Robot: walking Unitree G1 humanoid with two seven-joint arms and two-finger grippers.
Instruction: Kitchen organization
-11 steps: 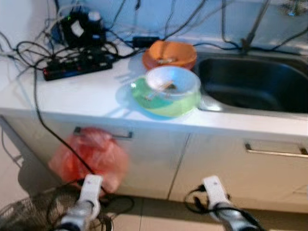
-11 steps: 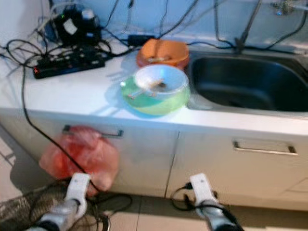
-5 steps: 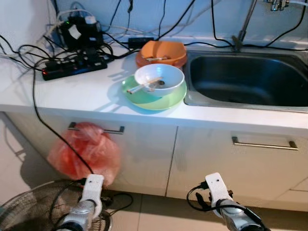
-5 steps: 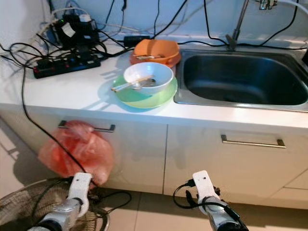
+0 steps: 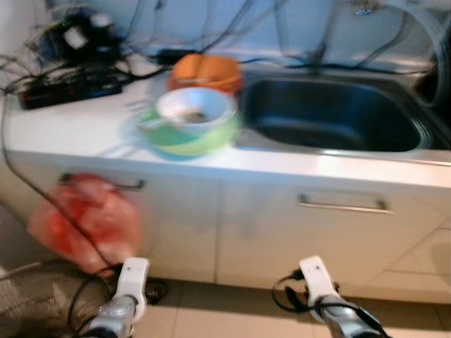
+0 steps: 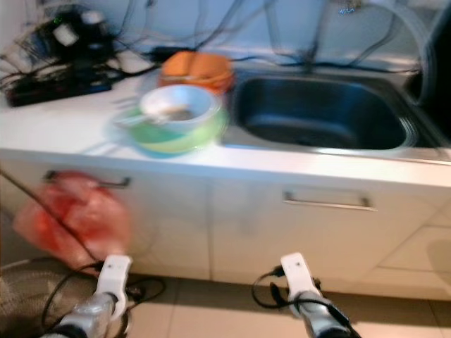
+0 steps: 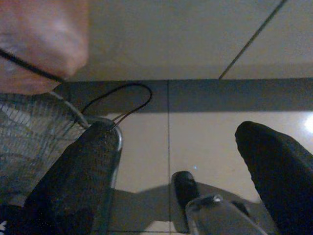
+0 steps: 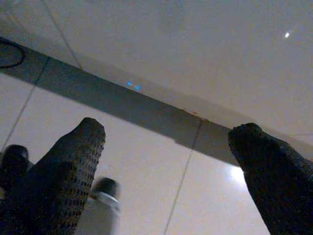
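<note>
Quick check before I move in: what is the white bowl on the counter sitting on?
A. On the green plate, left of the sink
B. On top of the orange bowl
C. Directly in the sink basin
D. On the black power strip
A. The white bowl rests on the green plate on the counter, just left of the sink; the orange bowl stands apart behind it.

Right end effector [image 8: 166, 161] fingers spread wide, pale floor tiles [image 8: 142, 161], perhaps cabinet kickboard [image 8: 122, 98] beyond
</note>
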